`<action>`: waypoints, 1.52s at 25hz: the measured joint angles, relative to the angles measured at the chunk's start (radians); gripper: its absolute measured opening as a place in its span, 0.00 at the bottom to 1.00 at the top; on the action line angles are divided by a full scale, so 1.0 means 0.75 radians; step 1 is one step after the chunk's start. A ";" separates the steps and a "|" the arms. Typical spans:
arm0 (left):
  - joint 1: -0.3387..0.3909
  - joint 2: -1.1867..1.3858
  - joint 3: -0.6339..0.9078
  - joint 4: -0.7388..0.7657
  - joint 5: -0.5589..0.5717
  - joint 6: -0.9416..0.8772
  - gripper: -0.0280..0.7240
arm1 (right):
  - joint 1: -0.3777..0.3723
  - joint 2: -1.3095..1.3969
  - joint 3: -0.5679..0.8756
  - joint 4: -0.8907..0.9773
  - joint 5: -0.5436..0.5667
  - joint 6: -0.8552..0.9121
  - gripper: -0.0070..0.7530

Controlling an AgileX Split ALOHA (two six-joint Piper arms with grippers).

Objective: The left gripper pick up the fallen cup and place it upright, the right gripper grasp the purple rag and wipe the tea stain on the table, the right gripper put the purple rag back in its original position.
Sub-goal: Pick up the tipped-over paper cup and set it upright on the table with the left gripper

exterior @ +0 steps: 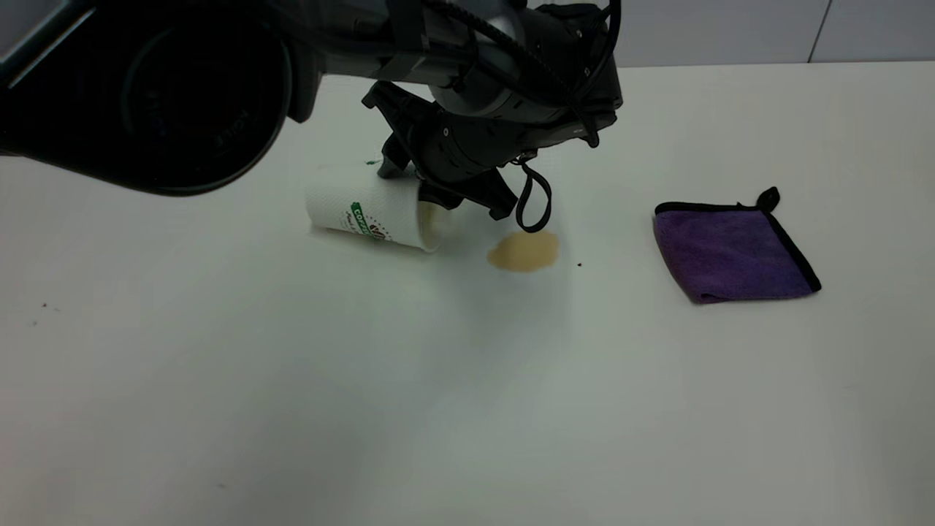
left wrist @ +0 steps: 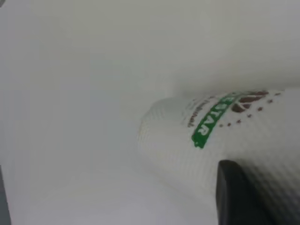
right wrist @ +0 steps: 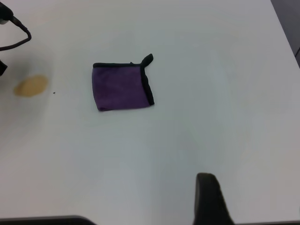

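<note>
The cup lies on its side on the table, its mouth facing the tea stain. My left gripper reaches down over the cup's mouth end and is closing, one jaw behind the cup and one in front. In the left wrist view a black finger rests along the cup's dimpled side. The purple rag lies folded flat to the right, untouched. The right wrist view shows the rag and the stain far from my right gripper, which hangs high over bare table.
The left arm's bulky black links fill the upper left of the exterior view. A black cable loop hangs just above the stain. A tiny black speck sits right of the stain. The table's far edge meets a grey wall.
</note>
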 joint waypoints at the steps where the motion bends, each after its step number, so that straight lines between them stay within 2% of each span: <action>1: 0.001 0.000 0.000 0.013 0.016 0.000 0.31 | 0.000 0.000 0.000 0.000 0.000 0.000 0.65; 2: 0.002 -0.001 -0.001 0.039 0.045 0.000 0.20 | 0.000 0.000 0.000 0.000 0.000 0.000 0.65; 4: 0.007 -0.003 -0.001 0.101 0.055 0.009 0.07 | 0.000 0.000 0.000 0.000 0.000 0.000 0.65; 7: 0.019 -0.023 -0.001 0.122 0.055 0.098 0.00 | 0.000 0.000 0.000 0.000 0.000 0.000 0.65; 10: 0.052 -0.077 -0.001 0.025 0.053 0.241 0.00 | 0.000 0.000 0.000 0.000 0.000 0.000 0.65; 14: 0.144 -0.200 -0.001 -0.220 0.052 0.489 0.00 | 0.000 0.000 0.000 0.000 0.000 0.000 0.65; 21: 0.367 -0.377 -0.001 -0.642 -0.020 0.929 0.00 | 0.000 0.000 0.000 0.000 0.000 0.000 0.65; 28: 0.643 -0.380 -0.001 -1.199 -0.046 1.328 0.00 | 0.000 0.000 0.000 0.000 0.000 0.000 0.65; 31: 0.729 -0.380 -0.001 -1.362 -0.048 1.466 0.00 | 0.000 0.000 0.000 0.000 0.000 0.000 0.65; 34: 0.768 -0.376 -0.001 -1.446 -0.063 1.574 0.00 | 0.000 0.000 0.000 0.000 0.000 0.000 0.65; 38: 0.772 -0.357 -0.001 -1.518 -0.106 1.725 0.00 | 0.000 0.000 0.000 0.000 0.000 0.000 0.65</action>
